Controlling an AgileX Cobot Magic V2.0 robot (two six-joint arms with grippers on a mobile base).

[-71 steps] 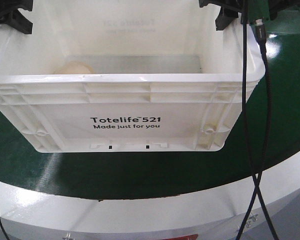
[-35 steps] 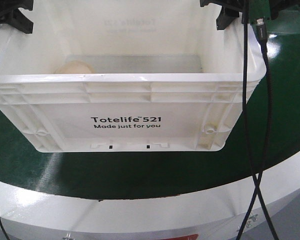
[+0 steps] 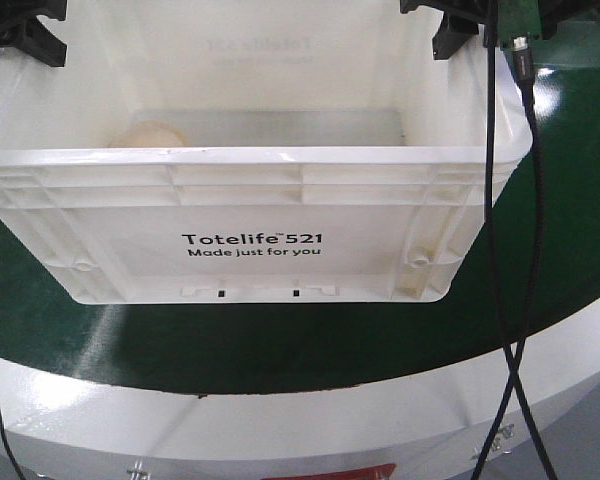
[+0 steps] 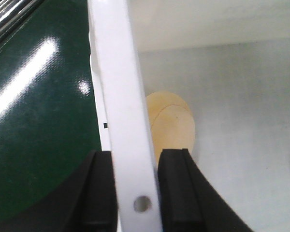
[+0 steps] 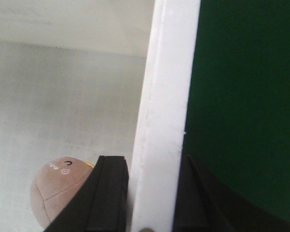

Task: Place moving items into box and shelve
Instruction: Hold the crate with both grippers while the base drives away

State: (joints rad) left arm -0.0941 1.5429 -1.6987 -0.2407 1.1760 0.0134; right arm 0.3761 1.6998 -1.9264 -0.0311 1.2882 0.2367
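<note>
The box (image 3: 250, 157), a large white crate printed "Totelife 521", stands over the green table top. Inside it, a pale cream moving item (image 3: 147, 134) lies near the left wall, also seen in the left wrist view as a cream lump (image 4: 174, 125). A pinkish-brown moving item (image 5: 53, 193) with a small printed face lies on the box floor near the right wall. My left gripper (image 4: 135, 159) is shut on the box's left rim (image 4: 121, 87), one finger either side. My right gripper (image 5: 152, 162) is shut on the right rim (image 5: 166, 87) the same way.
The dark green table top (image 3: 280, 340) has a curved white outer edge (image 3: 280, 420) in front. Two black cables (image 3: 525, 200) hang down at the right, crossing in front of the box's right corner and the table edge.
The box and both grippers stay almost fixed in view. The table's white front edge has risen a few pixels in the frame.
</note>
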